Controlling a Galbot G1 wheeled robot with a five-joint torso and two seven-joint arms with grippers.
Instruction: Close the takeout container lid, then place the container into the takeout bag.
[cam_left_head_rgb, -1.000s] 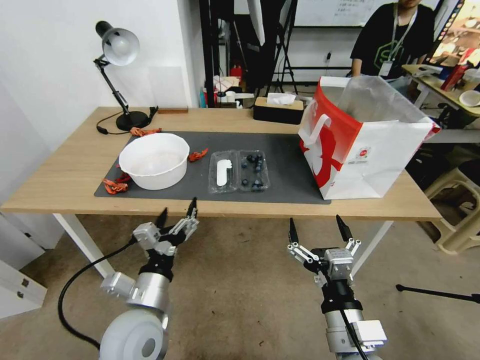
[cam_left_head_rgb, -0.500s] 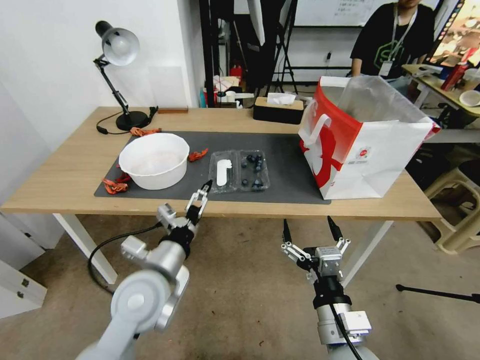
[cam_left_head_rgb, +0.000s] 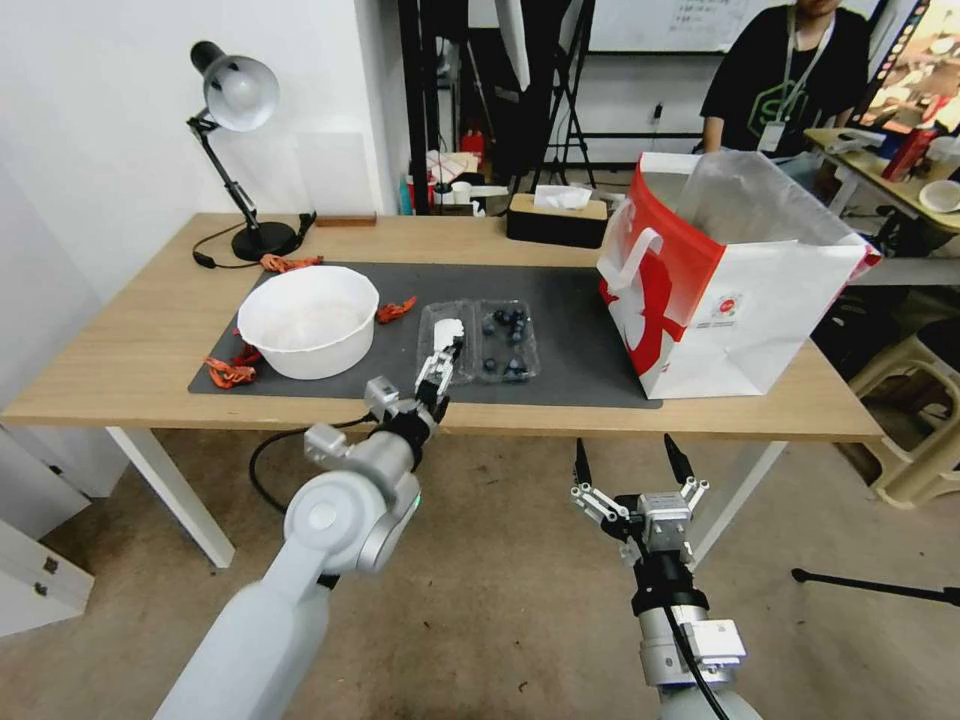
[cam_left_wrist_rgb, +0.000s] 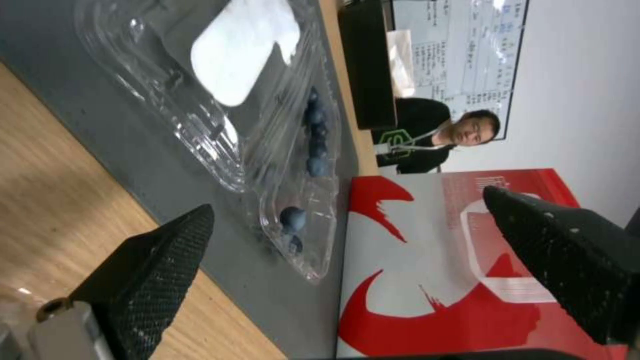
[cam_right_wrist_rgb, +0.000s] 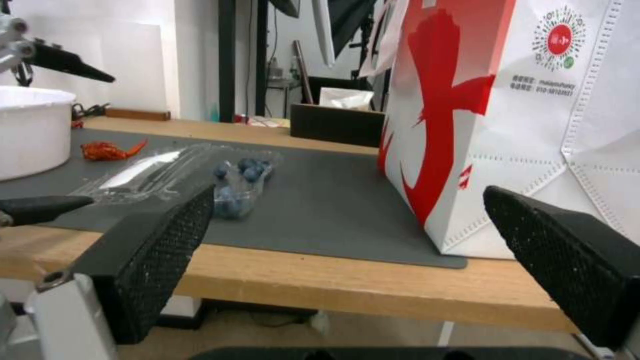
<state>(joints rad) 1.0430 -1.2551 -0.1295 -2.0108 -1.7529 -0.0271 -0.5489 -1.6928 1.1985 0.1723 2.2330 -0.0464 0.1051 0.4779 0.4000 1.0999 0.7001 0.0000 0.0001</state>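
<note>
Head view showed the takeout container, a small clear plastic hinged clamshell, lying flat and open on the dark grey mat, between the big round white bowl and the red-and-white paper takeout bag. Its lid, the clear half with the white label sticker, lay on the bowl's side; the tray half on the bag's side held a loose scatter of dark blueberries.

I judged the shell very light, thin and springy, slick to the touch and easy to dent, so it would likely skid on the mat if pushed from one side only. The lid's free long edge, away from the hinge, looked the best place to take hold and fold it over; once shut, a gentle pinch across the rims should spare the berries.

My left gripper hung just over the near edge of the lid, fingers apart and holding nothing. My right gripper waited low before the table edge, well short of the bag, its fingers spread wide.

The bag stood upright and open, a clear plastic liner rising from its mouth; I could not see inside. The bowl looked to hold nothing.
</note>
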